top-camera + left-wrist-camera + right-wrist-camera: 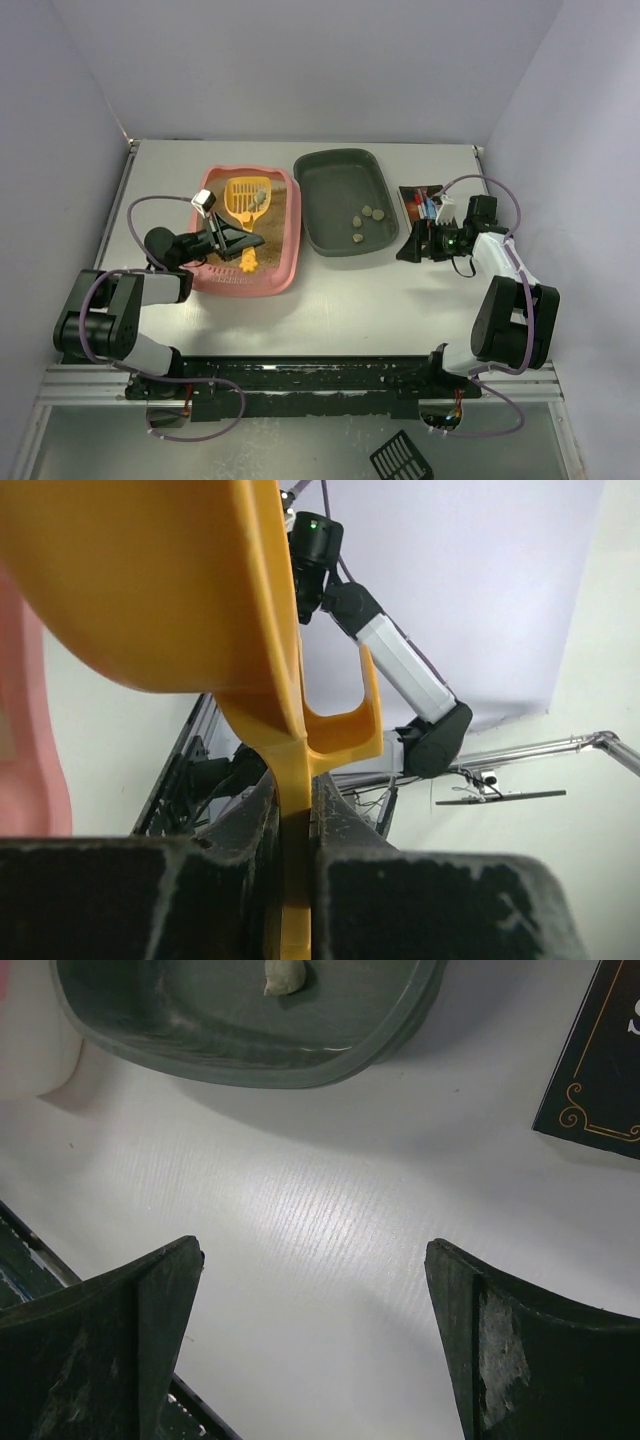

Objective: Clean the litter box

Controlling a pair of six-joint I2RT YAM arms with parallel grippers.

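Four lumps [367, 213] in the grey tray [312, 215]

At nine o'clock on the bench [330, 300], the left jaws pinch the orange scoop [247, 198] by its handle above the pink litter box [262, 283]. At three o'clock the right jaws, spread wide, hover just beside the grey tray.

Left end effector [238, 242] reaching forward, clamped on scoop [247, 198] handle, right end effector [312, 1295] low, jaws spread wide
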